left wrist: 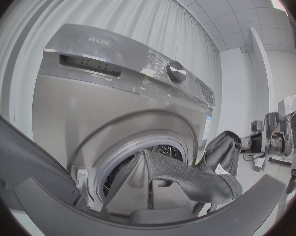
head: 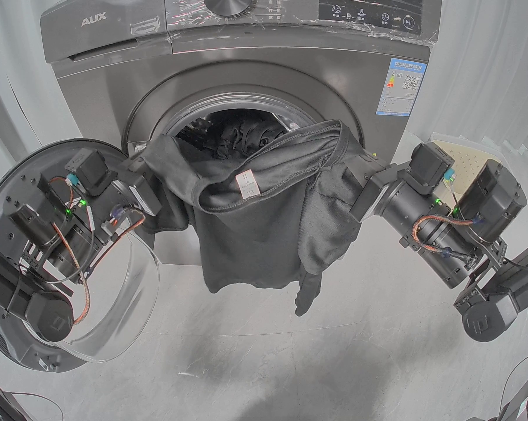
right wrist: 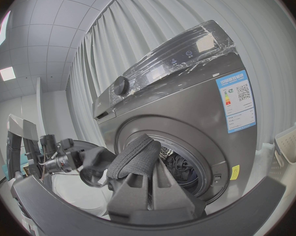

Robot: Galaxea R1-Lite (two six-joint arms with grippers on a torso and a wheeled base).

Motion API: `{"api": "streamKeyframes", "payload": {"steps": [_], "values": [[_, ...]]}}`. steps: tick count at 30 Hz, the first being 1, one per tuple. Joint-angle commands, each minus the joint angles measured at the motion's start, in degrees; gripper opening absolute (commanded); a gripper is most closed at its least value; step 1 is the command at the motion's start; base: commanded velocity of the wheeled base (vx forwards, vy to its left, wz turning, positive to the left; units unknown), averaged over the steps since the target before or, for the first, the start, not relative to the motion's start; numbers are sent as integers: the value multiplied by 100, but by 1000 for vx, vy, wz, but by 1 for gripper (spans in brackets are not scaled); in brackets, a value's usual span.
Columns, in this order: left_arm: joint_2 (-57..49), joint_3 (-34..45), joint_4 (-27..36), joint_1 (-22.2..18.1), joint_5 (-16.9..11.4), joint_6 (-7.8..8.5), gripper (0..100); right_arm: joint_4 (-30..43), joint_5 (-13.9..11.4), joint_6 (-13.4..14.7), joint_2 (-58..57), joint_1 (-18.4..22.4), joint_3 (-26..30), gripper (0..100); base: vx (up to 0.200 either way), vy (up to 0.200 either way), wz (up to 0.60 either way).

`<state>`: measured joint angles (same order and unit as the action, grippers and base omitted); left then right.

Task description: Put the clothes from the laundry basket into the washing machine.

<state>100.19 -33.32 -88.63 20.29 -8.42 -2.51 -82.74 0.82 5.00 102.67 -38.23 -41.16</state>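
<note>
The dark garment point(head: 258, 223) hangs stretched across the open drum mouth of the washing machine point(head: 100, 89). The left gripper point(left wrist: 150, 177) is clamped on one of its shoulders and the right gripper point(right wrist: 151, 181) on the other. More dark clothes point(head: 240, 133) lie inside the drum. The door point(head: 18, 171) stands open on the left.

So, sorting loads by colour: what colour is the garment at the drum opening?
The garment is dark grey with a white tag; head view shows it best.
</note>
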Motion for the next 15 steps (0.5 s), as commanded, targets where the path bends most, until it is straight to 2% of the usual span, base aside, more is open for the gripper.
{"api": "streamKeyframes", "payload": {"steps": [1,15], "values": [[-220,-140,-6,-69,7,-4,0,-49,6,1,245,140,-42,0,0,0,0],[-422,-131,21,-148,-1,-13,0,-49,-11,1,403,395,-24,0,0,0,0]]}}
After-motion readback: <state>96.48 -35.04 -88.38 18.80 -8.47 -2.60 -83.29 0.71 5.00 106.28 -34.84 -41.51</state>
